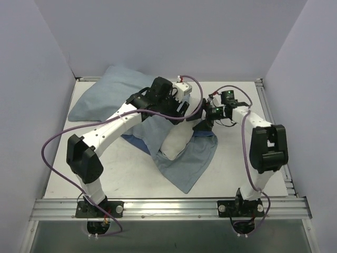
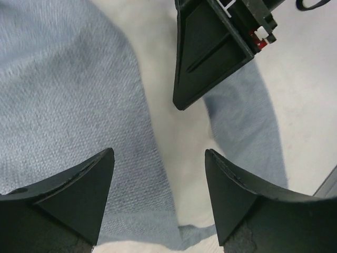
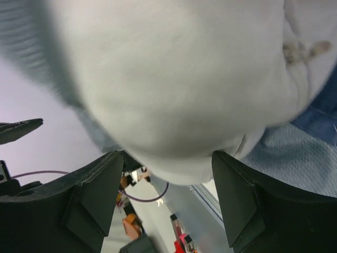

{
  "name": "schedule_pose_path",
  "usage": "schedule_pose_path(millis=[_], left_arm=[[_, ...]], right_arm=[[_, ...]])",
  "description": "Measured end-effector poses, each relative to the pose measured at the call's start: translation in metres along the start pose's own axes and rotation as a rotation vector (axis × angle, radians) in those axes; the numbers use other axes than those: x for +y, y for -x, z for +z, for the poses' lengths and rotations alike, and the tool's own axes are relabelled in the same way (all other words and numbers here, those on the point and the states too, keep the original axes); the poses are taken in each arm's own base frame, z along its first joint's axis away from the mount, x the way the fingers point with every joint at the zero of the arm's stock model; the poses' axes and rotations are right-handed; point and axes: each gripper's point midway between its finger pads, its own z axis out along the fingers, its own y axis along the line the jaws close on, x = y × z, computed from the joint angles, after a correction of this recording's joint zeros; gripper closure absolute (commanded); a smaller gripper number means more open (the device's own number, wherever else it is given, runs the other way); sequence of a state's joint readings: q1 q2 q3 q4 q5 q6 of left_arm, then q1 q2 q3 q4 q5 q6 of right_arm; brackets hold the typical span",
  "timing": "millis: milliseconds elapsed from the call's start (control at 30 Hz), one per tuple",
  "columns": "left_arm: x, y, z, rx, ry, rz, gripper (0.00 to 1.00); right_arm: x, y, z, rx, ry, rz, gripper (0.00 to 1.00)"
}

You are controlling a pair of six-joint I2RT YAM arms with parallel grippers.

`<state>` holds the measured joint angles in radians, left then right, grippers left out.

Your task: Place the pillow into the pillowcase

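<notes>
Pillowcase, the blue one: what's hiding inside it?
A white pillow. One end pokes out of the pillowcase. The rest is covered by blue fabric and the left arm, so how far in it reaches can't be seen.

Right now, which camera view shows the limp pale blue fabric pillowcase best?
The top external view: only there the limp pale blue fabric pillowcase appears almost whole, with its outline readable. The left wrist view gives just a close patch of its weave; the right wrist view gives a small blue piece at the right edge.
</notes>
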<state>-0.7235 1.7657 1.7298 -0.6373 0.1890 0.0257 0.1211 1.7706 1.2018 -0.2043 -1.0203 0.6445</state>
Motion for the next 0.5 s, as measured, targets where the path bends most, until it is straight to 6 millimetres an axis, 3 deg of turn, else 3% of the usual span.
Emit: schedule_pose_path(millis=[100, 133, 167, 233, 300, 367, 400, 500], left_arm=[[0.015, -0.028, 0.011, 0.116, 0.061, 0.022, 0.32], [0.020, -0.036, 0.015, 0.152, 0.077, 0.026, 0.40], [0.024, -0.045, 0.018, 0.189, 0.087, 0.033, 0.73], [0.030, -0.061, 0.021, 0.254, 0.097, 0.042, 1.00], [0.029, -0.073, 0.021, 0.304, 0.075, 0.046, 1.00], [0.018, -0.072, 0.018, 0.316, 0.015, 0.038, 1.00], [0.007, -0.066, 0.016, 0.304, -0.033, 0.030, 1.00], [-0.032, -0.015, 0.012, 0.181, -0.177, 0.026, 1.00]], right_arm=[[-0.014, -0.010, 0.029, 0.068, -0.019, 0.043, 0.36], [-0.020, -0.012, 0.036, 0.085, -0.028, 0.064, 0.43], [-0.025, -0.013, 0.041, 0.096, -0.034, 0.078, 0.49], [-0.028, -0.016, 0.048, 0.112, -0.039, 0.097, 0.69], [-0.024, -0.014, 0.050, 0.107, -0.027, 0.098, 0.78], [-0.012, -0.009, 0.054, 0.097, 0.008, 0.099, 0.86], [-0.005, -0.008, 0.057, 0.091, 0.029, 0.104, 0.88], [0.033, 0.004, 0.069, 0.050, 0.159, 0.107, 0.94]])
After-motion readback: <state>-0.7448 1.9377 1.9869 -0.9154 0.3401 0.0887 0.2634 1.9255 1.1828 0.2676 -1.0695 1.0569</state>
